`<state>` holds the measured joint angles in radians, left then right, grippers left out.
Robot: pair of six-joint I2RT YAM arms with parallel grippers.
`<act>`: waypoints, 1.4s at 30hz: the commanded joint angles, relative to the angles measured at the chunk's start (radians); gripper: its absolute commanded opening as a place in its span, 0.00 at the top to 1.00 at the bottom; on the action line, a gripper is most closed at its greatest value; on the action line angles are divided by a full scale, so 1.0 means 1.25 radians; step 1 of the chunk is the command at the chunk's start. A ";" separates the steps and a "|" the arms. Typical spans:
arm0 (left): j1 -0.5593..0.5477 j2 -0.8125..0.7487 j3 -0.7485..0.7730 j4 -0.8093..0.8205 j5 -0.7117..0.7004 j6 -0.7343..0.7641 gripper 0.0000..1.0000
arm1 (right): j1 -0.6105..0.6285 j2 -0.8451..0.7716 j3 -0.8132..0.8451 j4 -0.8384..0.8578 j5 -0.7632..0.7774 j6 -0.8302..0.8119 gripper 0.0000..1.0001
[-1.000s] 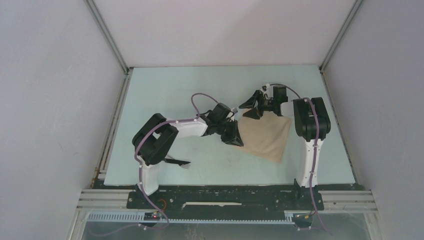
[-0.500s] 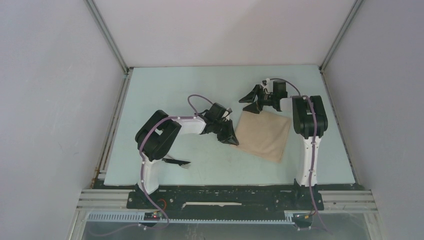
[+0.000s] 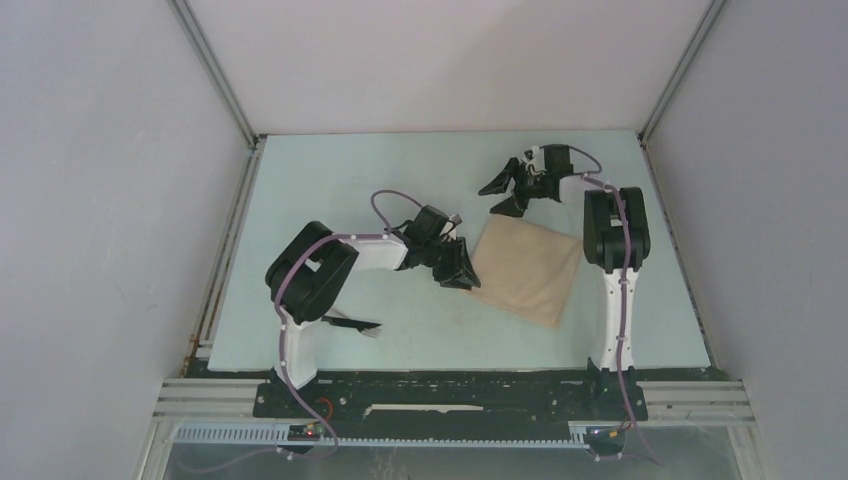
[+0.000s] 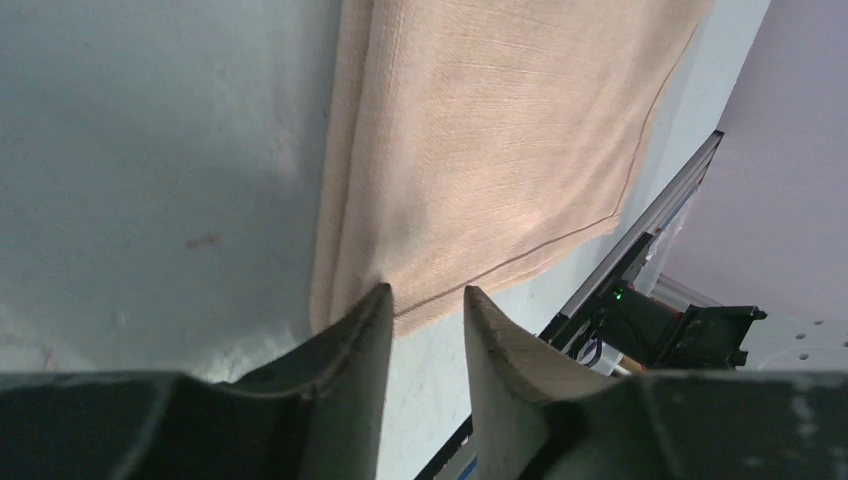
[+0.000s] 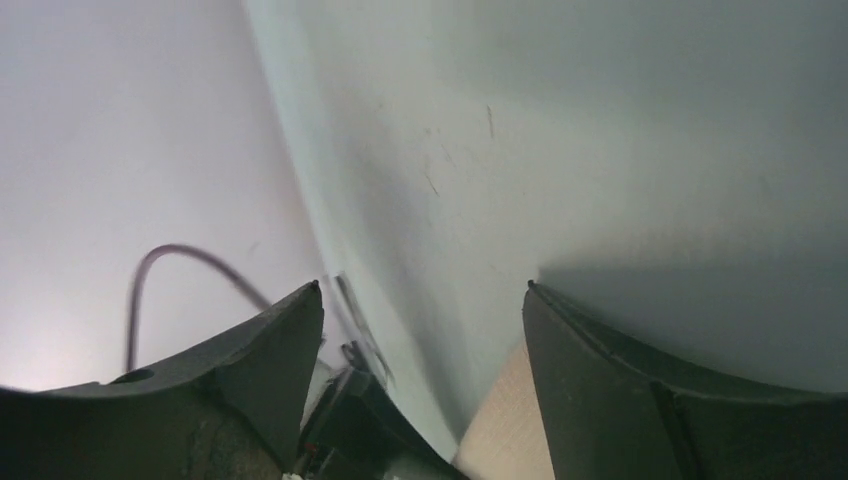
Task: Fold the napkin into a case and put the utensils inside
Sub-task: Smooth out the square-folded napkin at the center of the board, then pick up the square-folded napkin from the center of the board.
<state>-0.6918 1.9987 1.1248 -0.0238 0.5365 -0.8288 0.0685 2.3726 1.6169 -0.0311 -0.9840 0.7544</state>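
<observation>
The tan napkin [image 3: 527, 268] lies folded and flat, right of the table's middle. My left gripper [image 3: 465, 272] sits low at its left edge. In the left wrist view, the left gripper [image 4: 425, 292] has its jaws a little apart, with the napkin's edge between them. One fingertip [image 4: 372, 300] touches the near corner of the napkin [image 4: 500, 140]. My right gripper [image 3: 500, 197] hovers past the napkin's far corner. It [image 5: 422, 287] is open wide and empty, and a corner of the napkin [image 5: 500, 420] shows below it. Dark slim utensils [image 3: 355, 324] lie beside the left arm's base.
The pale green table [image 3: 350, 180] is walled on three sides, with metal rails along its left edge [image 3: 228, 250] and its right edge. The right arm's upright link [image 3: 612, 240] stands just right of the napkin.
My right gripper has moved off the napkin's far corner and drawn back toward the far wall, opening wider. My left jaws have parted slightly at the napkin's edge. The napkin now lies flat.
</observation>
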 commanded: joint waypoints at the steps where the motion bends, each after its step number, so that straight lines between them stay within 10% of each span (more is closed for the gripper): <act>1: 0.004 -0.097 -0.012 -0.073 -0.021 0.030 0.53 | 0.010 -0.214 0.059 -0.476 0.319 -0.270 0.17; 6: 0.005 -0.170 -0.003 -0.077 -0.006 0.021 0.40 | -0.011 -0.505 -0.199 -0.611 0.525 -0.257 0.19; 17: 0.010 -0.079 -0.009 -0.063 -0.058 0.043 0.46 | -0.141 -0.959 -0.685 -0.707 0.502 -0.148 0.37; 42: 0.011 -0.035 -0.036 -0.029 -0.061 0.030 0.62 | -0.168 -0.821 -0.759 -0.534 0.463 -0.185 0.46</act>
<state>-0.6827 1.9415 1.0927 -0.0608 0.4778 -0.8040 -0.1440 1.3411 0.6758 -0.7338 -0.3916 0.5388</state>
